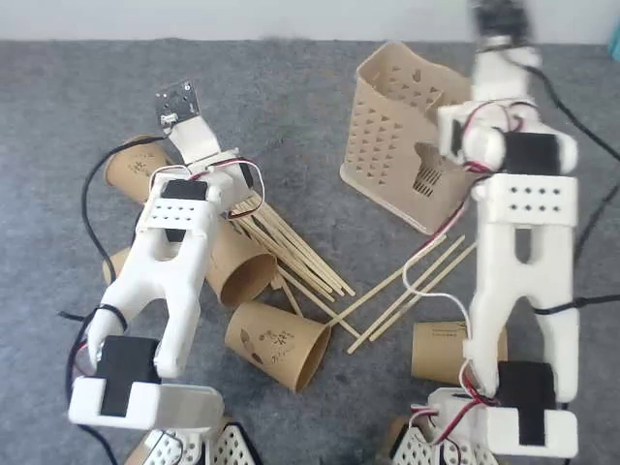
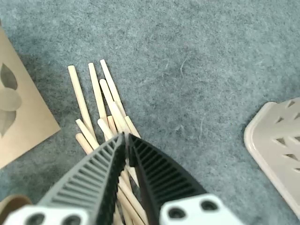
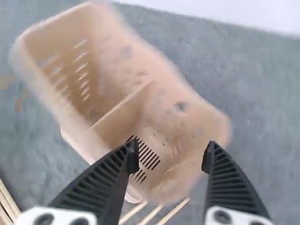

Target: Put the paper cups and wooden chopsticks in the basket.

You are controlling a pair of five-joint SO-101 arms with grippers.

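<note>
Now L fingers (image 2: 103,164) near-shut over chopsticks (image 2: 101,91), hold unclear; R fingers (image 3: 112,173) wide open, empty. Prob light, stiff, slippery: grab mid-length.

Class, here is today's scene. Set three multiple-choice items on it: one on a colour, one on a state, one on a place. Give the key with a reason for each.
1. What colour is the basket?
A. beige
B. blue
C. black

2. How do the right gripper's jaws stand?
A. shut on nothing
B. wide open
C. shut on the basket's rim

3. Where are the left gripper's tips?
A. inside the basket
B. touching the right gripper
C. at the chopsticks

Key:
1. A, since the high view shows pale beige perforated walls.
2. B, since its wrist view shows a wide gap between the two fingers.
3. C, since its wrist view shows the tips down among the stick ends.
</note>
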